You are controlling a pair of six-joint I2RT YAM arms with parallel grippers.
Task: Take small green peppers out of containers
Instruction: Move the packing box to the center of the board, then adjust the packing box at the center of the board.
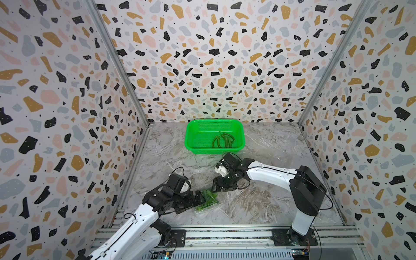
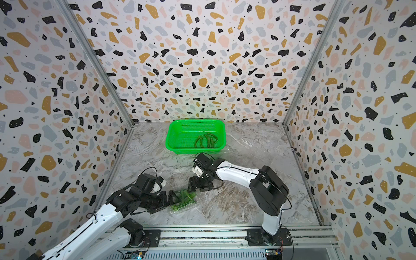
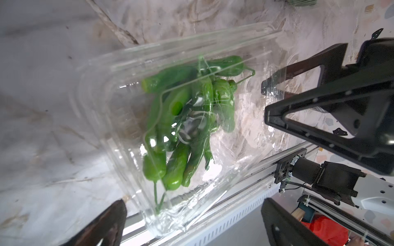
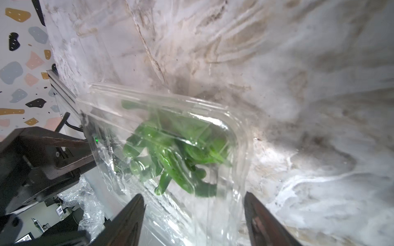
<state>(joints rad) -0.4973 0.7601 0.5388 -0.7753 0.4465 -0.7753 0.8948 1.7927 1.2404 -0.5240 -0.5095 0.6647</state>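
Table (image 1: 270,198) right of the container (image 1: 208,202) lies free (left fingers (image 1: 199,196) and right fingers (image 1: 215,186) flank it); basket (image 1: 191,128) blocks the back.

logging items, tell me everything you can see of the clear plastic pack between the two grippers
The clear pack is a thin, glossy plastic box with rounded corners and a ridged rim, seemingly closed. It lies on the marble table near the front rail, green peppers bunched inside. Its ends sit between the open jaws of the left gripper and right gripper; contact is unclear.
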